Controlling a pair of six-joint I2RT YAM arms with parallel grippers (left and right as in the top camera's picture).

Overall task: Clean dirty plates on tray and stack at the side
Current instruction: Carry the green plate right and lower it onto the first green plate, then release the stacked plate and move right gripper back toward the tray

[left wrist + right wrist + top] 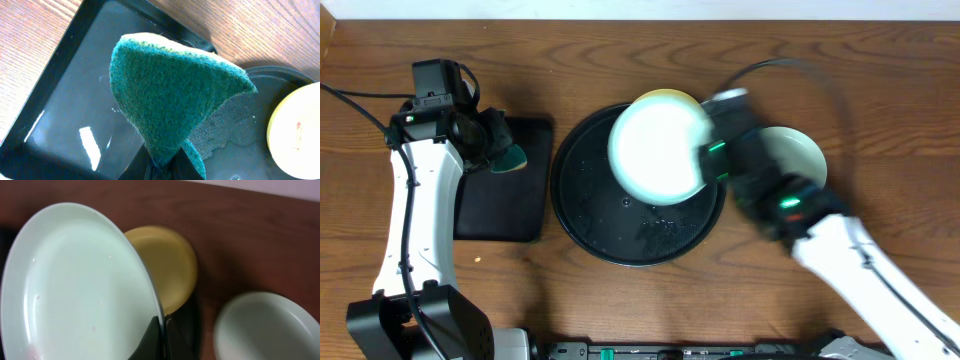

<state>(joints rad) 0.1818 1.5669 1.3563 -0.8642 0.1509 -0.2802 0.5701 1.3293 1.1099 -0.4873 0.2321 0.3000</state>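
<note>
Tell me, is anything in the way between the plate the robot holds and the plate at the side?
Nothing visible. The right gripper holds the pale mint round plastic plate over the round black tray; the other mint plate beside it lies bare.

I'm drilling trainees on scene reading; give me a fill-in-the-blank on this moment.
The left pincer grips a ___ sponge. The right pincer holds a mint plate by its ___. The yellow plate lies on the round tray; the other mint plate sits on the ___.
Missing: green, rim, table.
</note>
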